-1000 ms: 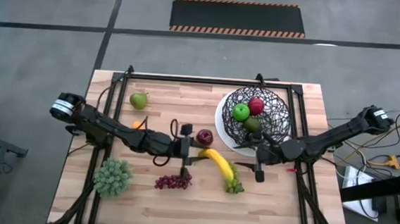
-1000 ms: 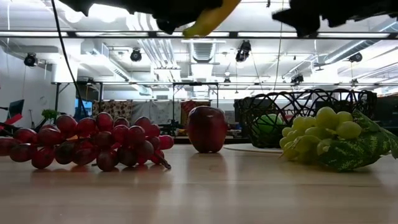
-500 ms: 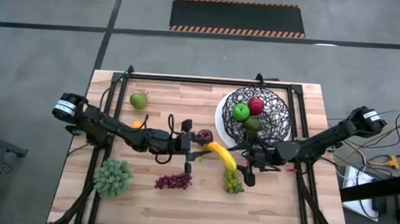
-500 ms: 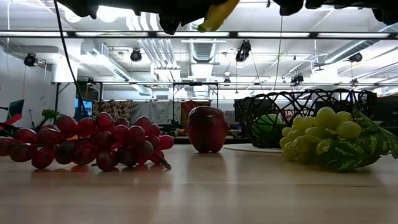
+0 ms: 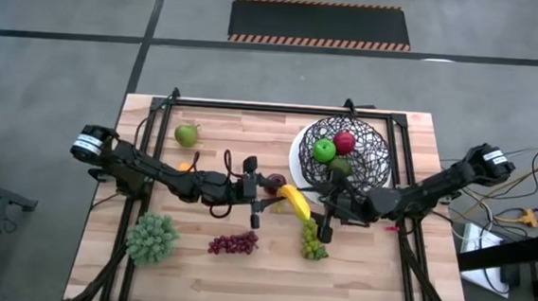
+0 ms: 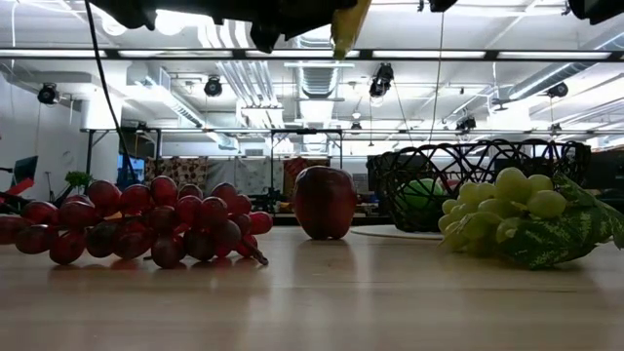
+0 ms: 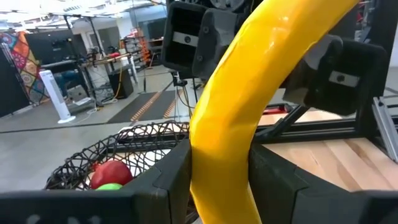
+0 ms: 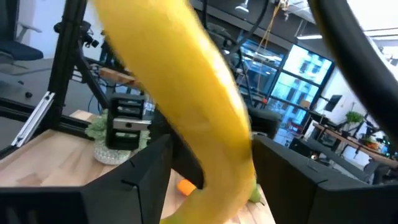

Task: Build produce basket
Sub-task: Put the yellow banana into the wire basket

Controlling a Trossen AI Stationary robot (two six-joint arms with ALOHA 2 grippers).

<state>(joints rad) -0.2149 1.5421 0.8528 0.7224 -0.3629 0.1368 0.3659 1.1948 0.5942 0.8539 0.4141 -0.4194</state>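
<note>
Left gripper [image 5: 264,200], dark and blocky, clamped on one end of the banana [image 5: 295,201], a smooth glossy yellow curve held above the wooden tabletop [image 5: 212,279] mid-table. Right gripper [image 5: 319,211] at the banana's other end; its fingers bracket the fruit with a gap still showing on either side, not visibly pressing. Basket [image 5: 368,162]: round bowl of tangled black wire on a white plate, just beyond the banana toward the table's far right. Inside sit a red apple [image 5: 344,141], a shiny green apple [image 5: 323,151] and a duller green fruit. On the planks: knobbly purple grapes [image 5: 232,245], green grapes [image 5: 313,241], dark red apple [image 6: 324,202], pear [image 5: 187,134], frilly leafy bunch [image 5: 152,238].
</note>
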